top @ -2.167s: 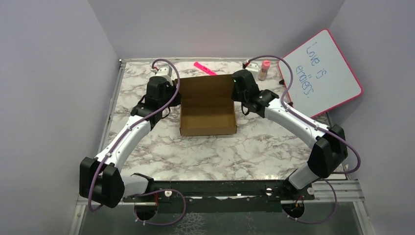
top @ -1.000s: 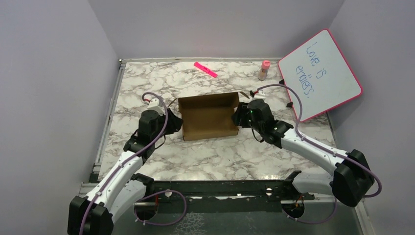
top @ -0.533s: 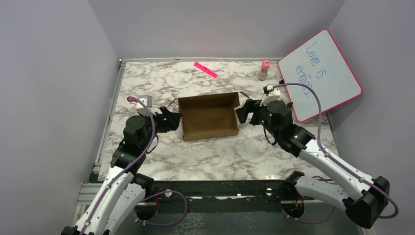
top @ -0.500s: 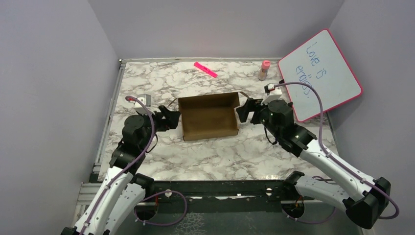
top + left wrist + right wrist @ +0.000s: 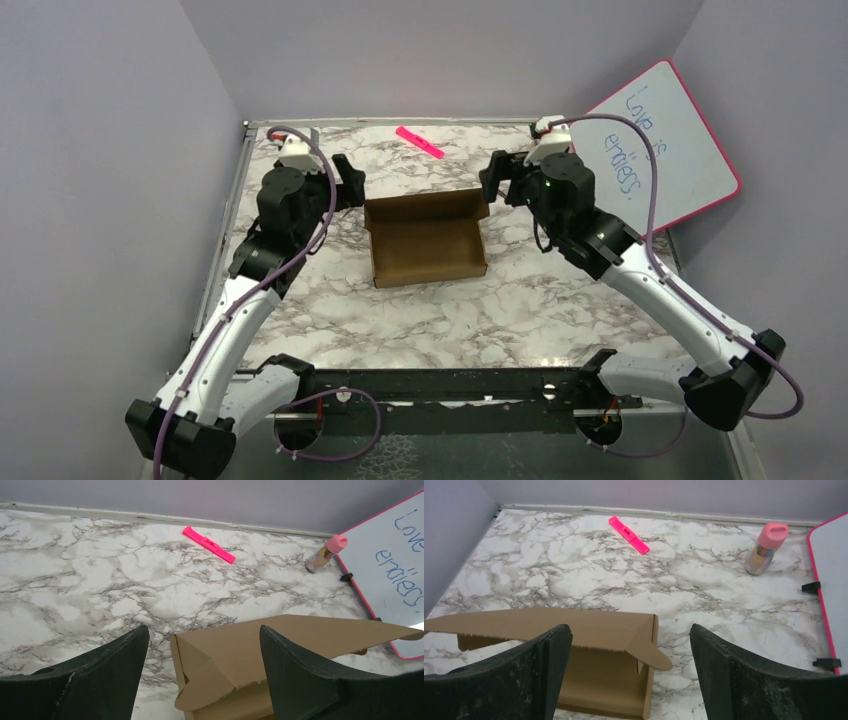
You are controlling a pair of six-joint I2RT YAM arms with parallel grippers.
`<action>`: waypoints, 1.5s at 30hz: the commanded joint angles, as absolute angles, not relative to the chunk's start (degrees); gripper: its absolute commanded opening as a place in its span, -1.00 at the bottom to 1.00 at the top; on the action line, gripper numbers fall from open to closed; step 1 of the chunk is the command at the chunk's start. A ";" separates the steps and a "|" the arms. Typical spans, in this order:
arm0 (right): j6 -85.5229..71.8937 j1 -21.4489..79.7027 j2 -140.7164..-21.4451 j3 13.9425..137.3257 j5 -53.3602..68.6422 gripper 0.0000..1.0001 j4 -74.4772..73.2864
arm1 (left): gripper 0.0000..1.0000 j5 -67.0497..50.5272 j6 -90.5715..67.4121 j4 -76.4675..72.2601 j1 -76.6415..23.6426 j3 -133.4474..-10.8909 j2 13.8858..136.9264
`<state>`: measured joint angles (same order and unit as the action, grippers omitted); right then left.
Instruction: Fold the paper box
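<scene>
The paper box point(image 5: 425, 235) sits in the middle of the marble table point(image 5: 450, 310), in the same spot as half a second ago: a shallow brown tray, open on top, with its wide lid flap standing up along the far edge and a rounded tab sticking out at each far corner

What has changed is the arms. Half a second ago both grippers were already raised, level with the box's side walls as seen from above. Now both are still raised and have moved back. The left gripper point(image 5: 347, 180) hangs just beyond the box's far left corner, and the right gripper point(image 5: 503, 178) hangs just beyond its far right corner. Each points inward toward the box, and neither touches the cardboard

Both wrist views show the jaws spread wide, with the lid flap and a corner tab seen through the gap well below them. A second ago the grippers were pressed against the box's sides

Beyond the box's far edge a pink stick point(image 5: 418, 141) lies flat. A bottle point(image 5: 765, 547) with a pink cap stands beyond the box's far right corner, and a pink-framed whiteboard point(image 5: 655, 150) leans to the right of the box
</scene>
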<state>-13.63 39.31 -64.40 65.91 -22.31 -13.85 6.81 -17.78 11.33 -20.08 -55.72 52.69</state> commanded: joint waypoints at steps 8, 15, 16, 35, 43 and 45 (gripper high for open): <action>-8.87 38.45 -77.34 76.43 -19.32 0.86 -19.77 | 0.50 1.59 -14.51 16.13 -20.04 -62.50 64.83; -11.09 38.47 -76.30 71.37 -15.28 0.82 -20.76 | 0.43 0.12 -14.90 16.75 -20.04 -58.10 62.92; -11.35 38.48 -75.91 70.50 -14.65 0.81 -20.68 | 0.42 0.25 -15.01 16.78 -20.04 -57.38 62.47; -17.48 38.50 -69.10 56.10 -12.12 0.71 -16.53 | 0.32 -6.52 -22.46 16.13 -20.04 -42.62 55.78; -21.07 38.48 -66.71 48.90 -7.98 0.56 -10.51 | 0.22 -8.97 -26.73 11.35 -20.04 -36.70 52.90; -22.15 38.52 -67.19 48.37 -6.63 0.54 -9.98 | 0.20 -10.03 -27.69 10.03 -20.04 -35.72 53.14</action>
